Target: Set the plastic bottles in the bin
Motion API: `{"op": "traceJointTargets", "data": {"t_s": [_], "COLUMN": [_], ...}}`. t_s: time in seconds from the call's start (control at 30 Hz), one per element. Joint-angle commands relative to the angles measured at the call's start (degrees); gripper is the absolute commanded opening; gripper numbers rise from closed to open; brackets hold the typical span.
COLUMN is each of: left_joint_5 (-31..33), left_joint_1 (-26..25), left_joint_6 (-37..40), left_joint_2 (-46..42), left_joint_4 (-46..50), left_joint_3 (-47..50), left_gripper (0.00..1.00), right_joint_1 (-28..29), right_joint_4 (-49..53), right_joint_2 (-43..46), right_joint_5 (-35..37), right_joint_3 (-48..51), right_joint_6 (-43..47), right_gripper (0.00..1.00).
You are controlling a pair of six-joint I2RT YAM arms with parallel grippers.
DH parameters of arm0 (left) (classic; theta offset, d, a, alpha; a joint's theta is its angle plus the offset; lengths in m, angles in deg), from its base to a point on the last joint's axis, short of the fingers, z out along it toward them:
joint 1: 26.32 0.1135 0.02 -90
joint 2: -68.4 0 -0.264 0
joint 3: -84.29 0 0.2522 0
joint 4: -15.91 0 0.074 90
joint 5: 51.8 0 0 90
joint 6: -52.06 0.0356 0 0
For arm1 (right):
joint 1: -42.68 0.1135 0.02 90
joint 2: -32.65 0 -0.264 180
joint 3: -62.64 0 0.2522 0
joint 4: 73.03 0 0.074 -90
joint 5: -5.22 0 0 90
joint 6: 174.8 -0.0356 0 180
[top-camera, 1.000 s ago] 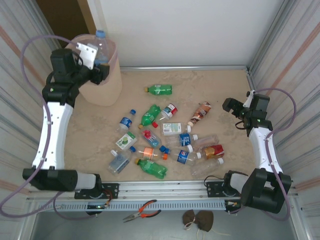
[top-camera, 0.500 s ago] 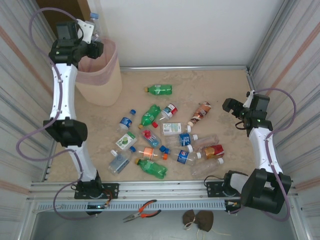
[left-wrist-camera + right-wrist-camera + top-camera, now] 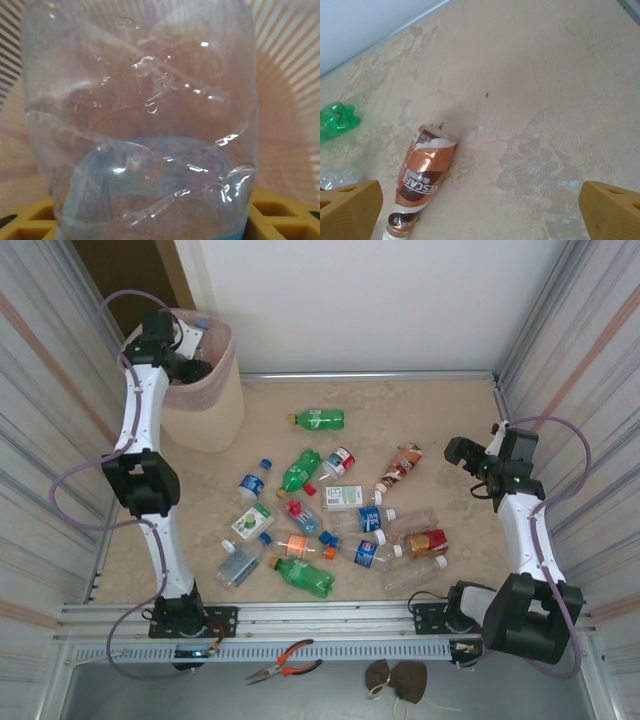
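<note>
Two yellow fingers (image 3: 282, 215) of the left gripper (image 3: 155, 222) are about half open around a clear, dented plastic bottle (image 3: 145, 110). It sits between the pads, so I read it as held. Behind it is the pink translucent bag liner (image 3: 295, 100). From the top camera, the bottle's blue cap sticks up at the mouth of the tall beige bin (image 3: 215, 410), which stands in the far-left corner of the table (image 3: 545, 100). The left arm is stretched right out to it.

Right gripper (image 3: 480, 210): fingertips (image 3: 350, 205) spread wide with nothing between them, hovering over bare tabletop. A brown shrink-wrapped coffee bottle (image 3: 422, 177) lies below, near the left-hand fingertip, not touching.

Progress (my read): early. This bottle is at the bin mouth but not released. I can't see what's inside the bin. Nearly everything else is left to do.

Counts:
- 1 bin
- 1 bottle in grip
- about 16 bottles lying loose mid-table; they overlap, so that isn't exact
- of those, 3 are green: one (image 3: 320, 419) alone at the far side, one (image 3: 298, 470) mid-cluster, one (image 3: 305, 577) at the near edge
- 1 is brown
- the rest are clear with blue, red, orange or white labels and caps
</note>
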Motion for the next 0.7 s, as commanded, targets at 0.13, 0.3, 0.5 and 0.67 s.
{"op": "traceJointTargets", "data": {"t_s": [0.13, 0.3, 0.5, 0.67], "left_joint_5": [0.95, -0.36, -0.17, 3.27], "left_joint_1": [-0.27, -1.46, -2.77, -2.72], "left_joint_6": [-0.81, -3.15, -6.87, -7.40], "left_joint_2": [-0.51, -1.81, -2.49, -1.90], "left_joint_4": [9.29, 13.91, 16.62, 19.08], "left_joint_3": [0.00, -0.63, -2.84, -6.14], "left_gripper": [0.61, 0.66, 0.68, 0.72], "right_joint_1": [0.53, 1.14, 1.31, 1.41], "right_joint_4": [0.05, -0.05, -0.31, -0.22], "right_joint_2": [-1.05, -1.36, -1.70, -1.39], "right_joint_5": [-0.54, -0.52, -0.78, -0.70], "right_joint_3": [-1.01, -0.92, -0.96, -0.92], "right_joint_6": [1.12, 1.22, 1.17, 1.17], "right_gripper": [0.99, 0.99, 0.99, 0.99]}}
